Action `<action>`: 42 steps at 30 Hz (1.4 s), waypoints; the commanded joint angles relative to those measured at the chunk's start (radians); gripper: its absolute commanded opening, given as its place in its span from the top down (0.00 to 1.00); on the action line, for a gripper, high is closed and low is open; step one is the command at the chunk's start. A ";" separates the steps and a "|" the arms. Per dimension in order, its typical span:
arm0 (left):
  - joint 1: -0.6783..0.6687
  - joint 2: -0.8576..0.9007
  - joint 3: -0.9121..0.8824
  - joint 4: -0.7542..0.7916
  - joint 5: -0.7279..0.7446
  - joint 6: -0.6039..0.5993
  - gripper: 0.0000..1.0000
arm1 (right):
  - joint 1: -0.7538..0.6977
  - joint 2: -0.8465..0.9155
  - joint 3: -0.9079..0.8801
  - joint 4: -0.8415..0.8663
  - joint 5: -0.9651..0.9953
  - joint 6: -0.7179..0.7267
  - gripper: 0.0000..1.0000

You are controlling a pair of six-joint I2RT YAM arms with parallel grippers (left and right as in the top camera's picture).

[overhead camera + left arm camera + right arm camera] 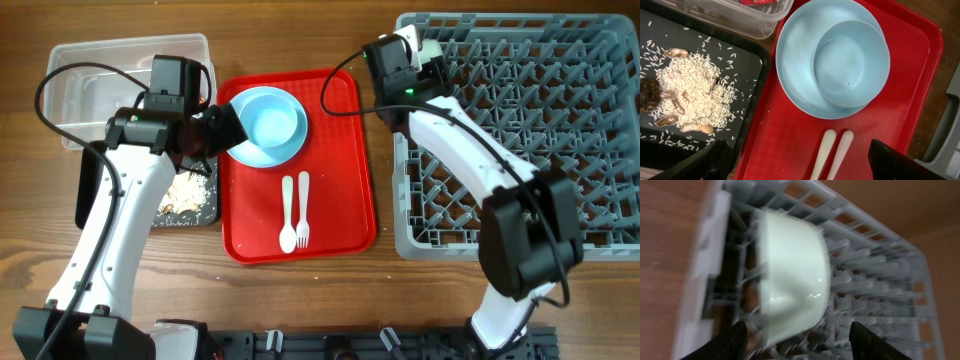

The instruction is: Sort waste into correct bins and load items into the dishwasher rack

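A pale blue plate with a small pale blue bowl on it sits on the red serving tray. A white spoon and fork lie below it. My left gripper is open and empty at the plate's left edge. In the left wrist view its fingers straddle the spoon handle and fork handle, below the plate and bowl. My right gripper is open at the dishwasher rack's far left corner. The mint bowl stands on edge among the pegs, just ahead of the fingers.
The black tray left of the red tray holds rice and brown food scraps. The clear tub stands behind it, and a red wrapper shows inside it. The rack fills the right side.
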 commanded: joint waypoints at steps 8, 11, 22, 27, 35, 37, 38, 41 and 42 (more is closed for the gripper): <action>0.190 -0.009 0.000 -0.111 -0.071 -0.080 0.09 | 0.018 -0.180 0.003 0.059 -1.098 0.278 0.29; 0.263 -0.009 0.000 -0.111 -0.014 -0.080 0.08 | 0.072 -0.089 0.003 0.098 -1.059 0.345 0.30; 0.264 -0.009 0.000 -0.110 -0.005 -0.079 0.07 | 0.264 0.187 0.003 0.253 -0.685 0.533 0.50; 0.264 -0.009 0.000 -0.110 -0.005 -0.079 0.07 | 0.268 0.229 0.003 0.251 -0.694 0.672 0.69; 0.264 -0.009 0.000 -0.110 -0.005 -0.080 0.07 | 0.202 0.085 0.046 0.243 -0.607 0.556 0.96; 0.264 -0.009 0.000 -0.109 -0.005 -0.079 0.07 | 0.146 -0.044 0.048 0.200 -0.516 0.420 0.96; 0.264 -0.009 0.000 -0.109 -0.005 -0.079 0.07 | 0.116 -0.098 0.048 0.177 -0.468 0.357 0.96; 0.264 -0.009 0.000 -0.105 -0.005 -0.079 0.07 | -0.017 -0.236 0.048 0.139 -0.375 0.105 0.96; 0.264 -0.009 0.000 -0.105 -0.005 -0.079 0.07 | -0.093 -0.271 0.048 0.142 -0.374 -0.040 0.96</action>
